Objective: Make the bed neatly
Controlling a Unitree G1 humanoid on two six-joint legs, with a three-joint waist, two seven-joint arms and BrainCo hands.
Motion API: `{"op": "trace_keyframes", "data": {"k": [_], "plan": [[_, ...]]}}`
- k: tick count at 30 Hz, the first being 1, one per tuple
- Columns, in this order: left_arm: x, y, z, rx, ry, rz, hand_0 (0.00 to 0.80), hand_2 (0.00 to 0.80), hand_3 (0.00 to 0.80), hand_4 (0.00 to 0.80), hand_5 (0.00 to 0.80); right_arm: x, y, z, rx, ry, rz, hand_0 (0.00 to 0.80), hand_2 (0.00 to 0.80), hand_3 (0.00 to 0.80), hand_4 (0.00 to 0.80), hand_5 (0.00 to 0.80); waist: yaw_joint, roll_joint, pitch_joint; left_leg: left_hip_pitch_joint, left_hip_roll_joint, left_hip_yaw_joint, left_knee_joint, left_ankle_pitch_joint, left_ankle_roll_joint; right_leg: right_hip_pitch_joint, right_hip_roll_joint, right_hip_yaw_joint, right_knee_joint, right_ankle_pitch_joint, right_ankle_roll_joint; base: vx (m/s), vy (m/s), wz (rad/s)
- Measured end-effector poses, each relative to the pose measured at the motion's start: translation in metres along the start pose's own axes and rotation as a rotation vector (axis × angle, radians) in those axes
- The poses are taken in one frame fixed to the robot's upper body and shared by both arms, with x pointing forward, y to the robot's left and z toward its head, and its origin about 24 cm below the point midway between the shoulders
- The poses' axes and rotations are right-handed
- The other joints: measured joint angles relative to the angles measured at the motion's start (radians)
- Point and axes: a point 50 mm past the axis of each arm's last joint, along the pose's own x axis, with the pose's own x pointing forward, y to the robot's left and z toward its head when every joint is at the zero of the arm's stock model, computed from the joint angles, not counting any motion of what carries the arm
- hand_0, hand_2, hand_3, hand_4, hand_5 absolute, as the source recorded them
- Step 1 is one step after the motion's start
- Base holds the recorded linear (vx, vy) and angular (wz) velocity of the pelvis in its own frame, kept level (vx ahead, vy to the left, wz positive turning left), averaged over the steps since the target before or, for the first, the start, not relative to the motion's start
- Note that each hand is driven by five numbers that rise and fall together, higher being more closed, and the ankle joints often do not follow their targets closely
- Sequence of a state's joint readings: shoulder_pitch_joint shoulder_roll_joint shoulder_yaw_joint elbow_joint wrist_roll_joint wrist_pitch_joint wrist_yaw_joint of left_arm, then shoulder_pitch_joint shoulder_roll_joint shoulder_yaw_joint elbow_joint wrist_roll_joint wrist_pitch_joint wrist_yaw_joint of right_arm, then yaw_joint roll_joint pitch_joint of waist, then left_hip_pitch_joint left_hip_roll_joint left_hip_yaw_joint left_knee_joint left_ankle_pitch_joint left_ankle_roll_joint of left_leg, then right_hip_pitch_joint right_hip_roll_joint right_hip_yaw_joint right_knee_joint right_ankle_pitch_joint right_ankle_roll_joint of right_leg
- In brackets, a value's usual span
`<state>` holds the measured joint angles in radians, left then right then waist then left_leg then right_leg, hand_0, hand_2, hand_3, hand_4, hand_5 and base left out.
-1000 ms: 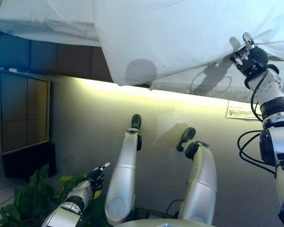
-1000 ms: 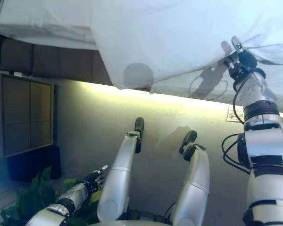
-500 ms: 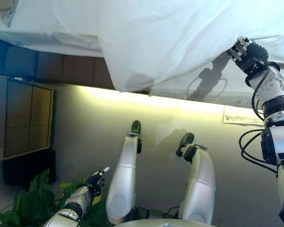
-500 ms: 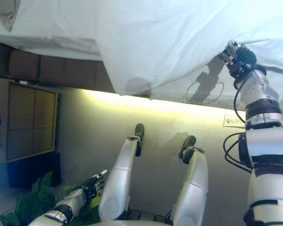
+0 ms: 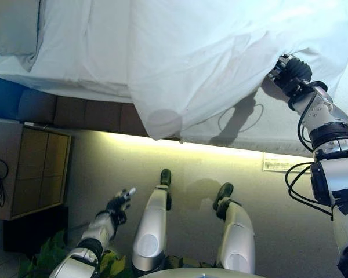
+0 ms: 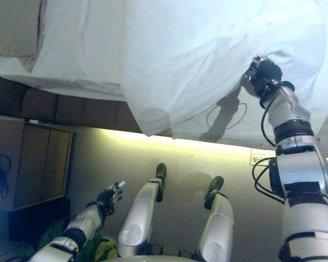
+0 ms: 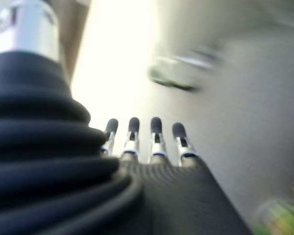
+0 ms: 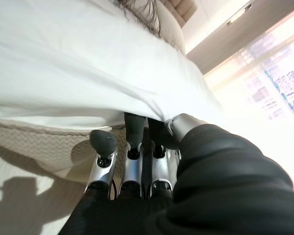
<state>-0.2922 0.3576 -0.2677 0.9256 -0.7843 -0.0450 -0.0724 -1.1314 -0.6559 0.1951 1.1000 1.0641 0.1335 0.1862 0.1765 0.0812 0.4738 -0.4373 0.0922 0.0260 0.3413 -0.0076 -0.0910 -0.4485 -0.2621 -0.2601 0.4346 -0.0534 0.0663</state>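
A white duvet [image 5: 209, 58] lies over the bed and hangs down past the mattress side [image 5: 278, 127] in a big fold. My right hand [image 5: 290, 72] is at the duvet's lower edge on the right. In the right wrist view its fingers [image 8: 137, 142] reach under the hem and the thumb presses on top, pinching the cloth. A pillow [image 5: 14, 29] lies at the bed's far left end. My left hand [image 5: 117, 205] hangs low near the floor, away from the bed, with its fingers [image 7: 152, 142] straight and holding nothing.
A wooden bedside cabinet [image 5: 37, 168] stands at the left against the dark bed base [image 5: 75, 113]. A green plant [image 5: 40, 260] sits at the lower left by my left arm. A white label [image 5: 284, 163] lies by the foot of the bed.
The camera has tilted, so more of the bed shows. My right hand's fingers, straight a second ago, have closed on the duvet's edge. The left hand has moved up and sideways, its fingers still straight.
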Motion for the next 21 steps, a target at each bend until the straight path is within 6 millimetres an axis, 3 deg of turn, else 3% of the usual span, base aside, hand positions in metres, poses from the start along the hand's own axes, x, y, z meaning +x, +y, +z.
{"op": "trace_keyframes", "data": {"k": [2,4,6,9,15,21], "plan": [[0.003,-0.006,0.035,-0.057,-0.104,-0.022,0.000,0.000,0.000,0.000,0.000,0.002,0.007,-0.010,0.012,0.019,0.023,0.800,0.800,0.800,0.800,0.800,-0.003,-0.012,-0.020,0.016,0.001,0.002,-0.028,0.010,-0.001,0.018,0.006,-0.002,-0.028,0.011,0.002,0.031,-0.051,-0.01],[0.006,-0.027,0.081,-0.117,-0.237,-0.093,0.000,0.000,0.000,0.000,0.000,0.003,0.014,-0.019,0.024,0.032,0.052,0.800,0.800,0.800,0.800,0.800,-0.006,-0.023,-0.031,0.039,0.005,0.003,-0.049,0.016,-0.002,0.045,0.015,-0.007,-0.058,0.022,0.003,0.020,-0.071,-0.01],[0.006,-0.046,0.110,-0.184,-0.316,-0.165,0.000,0.000,0.000,0.000,0.000,0.004,0.019,-0.026,0.024,0.051,0.065,0.800,0.800,0.800,0.800,0.800,-0.012,-0.037,-0.051,0.042,0.006,0.002,-0.054,0.017,-0.002,0.050,0.017,-0.010,-0.065,0.023,0.003,0.009,-0.111,0.00],[0.007,-0.071,0.134,-0.305,-0.376,-0.249,0.000,0.000,0.000,0.000,0.000,0.007,0.038,-0.034,0.047,0.055,0.131,0.800,0.800,0.800,0.800,0.800,-0.026,-0.067,-0.069,0.043,0.017,0.001,-0.053,0.016,-0.006,0.056,0.034,-0.012,-0.079,0.029,-0.002,-0.009,-0.160,-0.04],[0.009,-0.115,0.134,-0.546,-0.329,-0.393,0.000,0.000,0.000,0.000,0.000,0.009,0.092,-0.044,0.137,0.032,0.319,0.800,0.800,0.800,0.800,0.800,-0.030,-0.140,-0.094,0.042,0.066,-0.006,-0.049,0.017,-0.030,0.077,0.086,-0.025,-0.119,0.046,-0.026,0.008,-0.174,-0.08],[0.012,-0.132,0.118,-0.826,-0.214,-0.472,0.000,0.000,0.000,0.000,0.000,0.007,0.125,-0.057,0.210,0.013,0.404,0.800,0.800,0.800,0.800,0.800,-0.031,-0.219,-0.090,0.027,0.102,-0.025,-0.034,0.014,-0.050,0.081,0.125,-0.039,-0.135,0.050,-0.042,0.011,-0.156,-0.03]]}}
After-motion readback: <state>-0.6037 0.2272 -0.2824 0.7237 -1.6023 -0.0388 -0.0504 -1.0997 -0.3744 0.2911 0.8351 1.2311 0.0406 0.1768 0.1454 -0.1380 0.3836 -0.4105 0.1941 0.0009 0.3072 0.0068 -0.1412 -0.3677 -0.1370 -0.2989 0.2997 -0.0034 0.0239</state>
